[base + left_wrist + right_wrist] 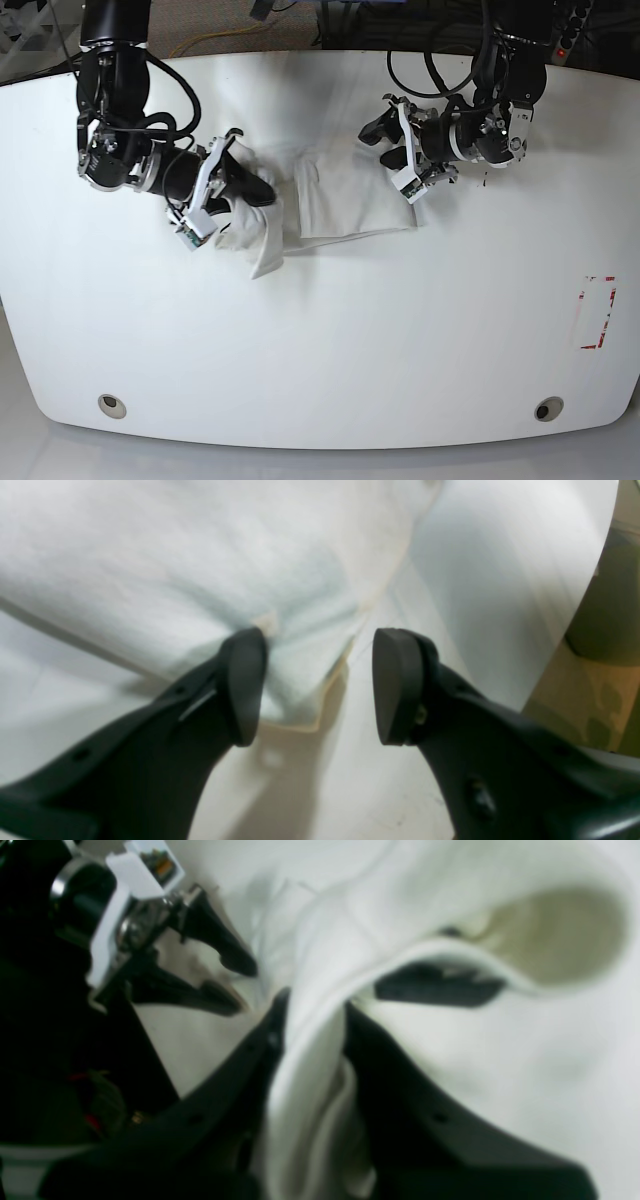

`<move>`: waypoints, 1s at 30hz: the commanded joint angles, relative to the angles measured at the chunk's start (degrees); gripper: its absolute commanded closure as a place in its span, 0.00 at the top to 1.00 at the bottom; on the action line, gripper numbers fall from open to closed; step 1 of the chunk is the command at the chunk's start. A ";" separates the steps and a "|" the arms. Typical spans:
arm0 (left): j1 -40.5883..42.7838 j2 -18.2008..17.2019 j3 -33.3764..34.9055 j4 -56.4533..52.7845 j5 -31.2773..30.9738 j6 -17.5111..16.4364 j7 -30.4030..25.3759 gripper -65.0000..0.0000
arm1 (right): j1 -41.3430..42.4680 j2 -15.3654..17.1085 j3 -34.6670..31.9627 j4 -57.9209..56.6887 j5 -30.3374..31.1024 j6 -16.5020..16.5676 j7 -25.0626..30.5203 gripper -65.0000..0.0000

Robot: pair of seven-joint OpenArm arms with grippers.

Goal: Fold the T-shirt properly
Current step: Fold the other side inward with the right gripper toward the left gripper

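T-shirt point(345, 200) hem between parted jaws

You can't make out any print on the T-shirt point(345, 205); only plain white shows. In the right wrist view the cloth is badly blurred and hides the right claw point(312, 1010) tips. The left wrist view cuts off the shirt at its top edge, and the counter point(505, 580) rim is soft.

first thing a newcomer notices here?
The white T-shirt, partly folded at the middle of the big white table. Then the right tool, shut on a bunched fold at the shirt's left end in the base view, and the left tool, open over its right edge.
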 commanded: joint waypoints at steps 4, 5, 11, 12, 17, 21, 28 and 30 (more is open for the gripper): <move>-0.02 -0.36 0.01 0.03 1.91 1.23 1.78 0.49 | 3.60 -5.11 -3.32 -2.80 -1.76 0.33 1.89 0.00; -0.02 -0.36 0.01 0.03 1.91 1.23 1.78 0.49 | 4.13 -6.26 -3.67 -2.89 -3.61 0.33 1.89 0.00; -0.02 -0.36 -0.25 0.21 1.91 1.32 1.78 0.50 | 6.50 -12.94 -4.90 -3.33 -16.97 0.33 1.89 0.03; -0.02 -0.36 -0.25 0.29 1.91 1.32 1.78 0.50 | 6.67 -13.82 -5.69 -4.30 -19.87 0.42 1.89 0.12; -0.02 -0.36 -0.34 0.29 1.82 1.32 1.78 0.50 | 7.82 -15.22 -9.74 -6.41 -27.43 0.50 1.89 0.60; -0.11 -0.27 -0.43 0.38 1.82 1.32 1.17 0.50 | 7.73 -16.19 -11.06 -6.14 -25.41 0.50 1.89 0.81; -0.02 -0.27 -3.59 3.28 1.56 0.97 -3.67 0.49 | 7.73 -16.10 -9.83 -6.14 -20.31 0.77 1.98 0.79; 0.16 0.08 -6.41 5.66 0.94 0.97 -3.84 0.49 | 7.55 -15.84 -7.89 -6.14 -17.15 0.77 1.89 0.76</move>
